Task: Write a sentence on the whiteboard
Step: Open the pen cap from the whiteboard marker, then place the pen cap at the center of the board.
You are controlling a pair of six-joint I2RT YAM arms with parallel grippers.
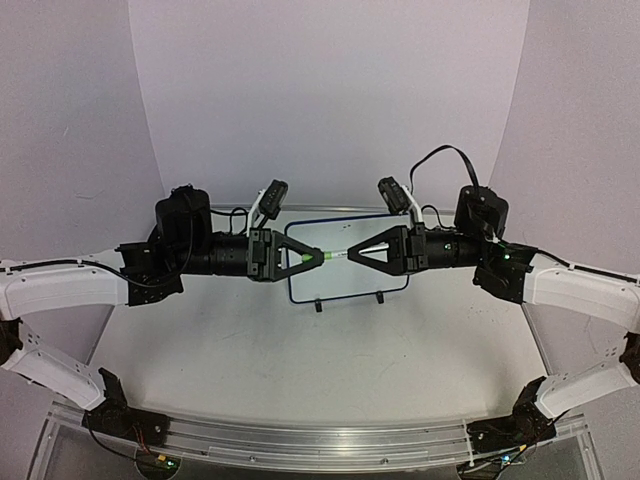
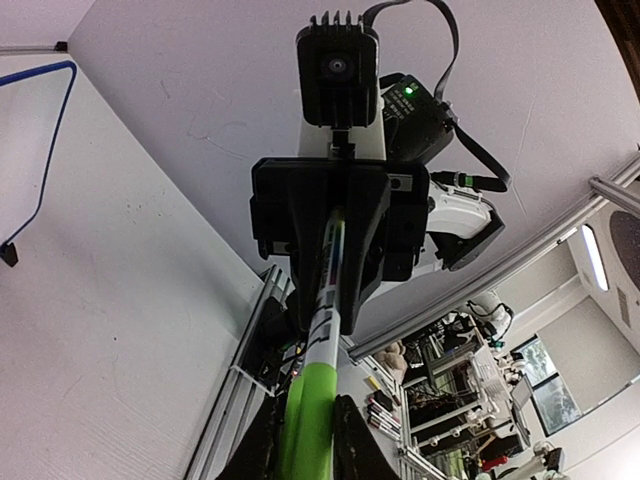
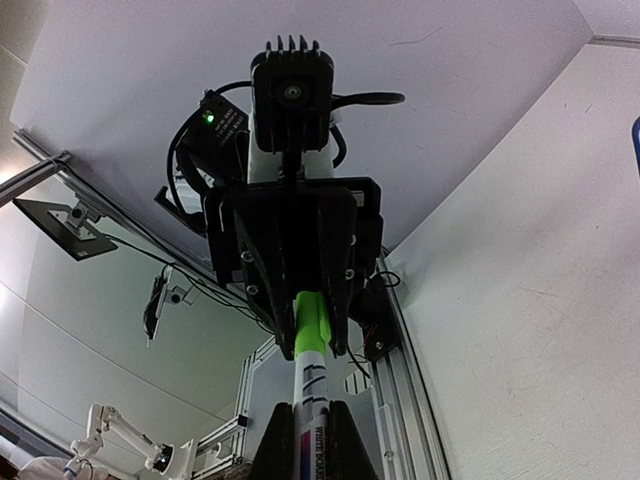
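1. The whiteboard [image 1: 340, 282] stands on its two black feet at the far middle of the table [image 1: 250, 350].
2. In the top view a marker [image 1: 337, 254] is held level in the air across the whiteboard's middle.
3. The left gripper [image 1: 318, 257], by the whiteboard's left edge, is clamped on the green cap [image 2: 308, 415].
4. The right gripper [image 1: 352, 253], over the whiteboard's middle, is clamped on the marker's white barrel.

place: robotics lab | evidence: aluminium rail [image 1: 330, 440], white backdrop [image 1: 330, 90], cluttered benches [image 2: 450, 390]
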